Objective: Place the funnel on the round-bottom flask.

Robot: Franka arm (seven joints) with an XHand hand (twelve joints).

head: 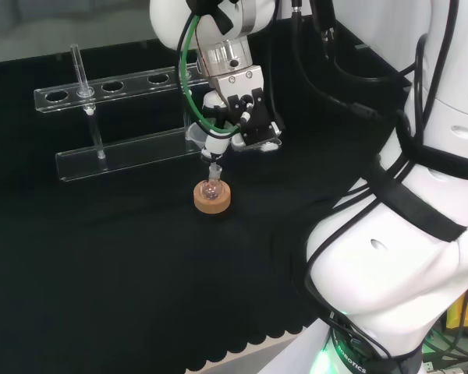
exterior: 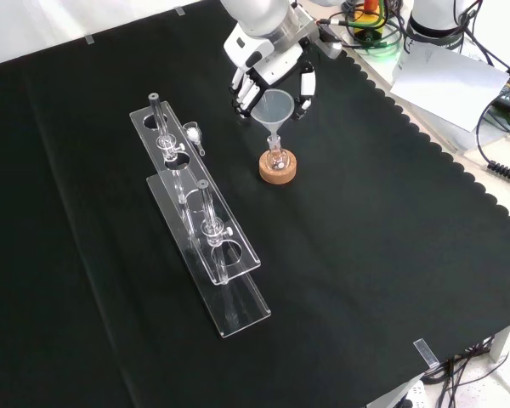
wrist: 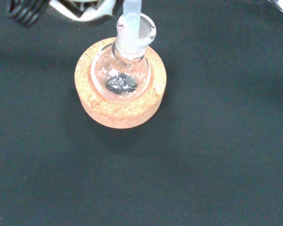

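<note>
1. The hand (exterior: 272, 81) hangs over the black cloth surface (exterior: 391, 255), its black and white fingers (exterior: 307, 85) curled around the rim of the funnel (exterior: 274, 109), holding it upright.
2. The funnel sits directly under the hand. In the front view its wide cone lies between the fingers and its narrow stem points straight down.
3. The flask (wrist: 121, 75) stands just below the hand, in line with the funnel. In the wrist view the stem tip is at the mouth of the flask's neck; I cannot tell how far in it reaches.
4. In the head view the hand (head: 238, 117) is right above the flask (head: 211, 187), with the pale stem (head: 214, 171) bridging the 2.
5. The funnel is translucent whitish plastic or glass, a smooth cone tapering to a thin tube.
6. The flask is clear glass, with a round bulb and a short frosted neck ending in a thicker lip. Something dark and glinting shows at the bottom of the bulb.
7. The flask rests in a cork ring (wrist: 120, 106), a thick round stand with a rough, grainy tan surface and a hollowed middle that cups the bulb.
8. To the left of the hand in the front view stands a long clear plastic rack (exterior: 206, 229) with round holes, holding thin glass tubes (exterior: 206, 208).
</note>
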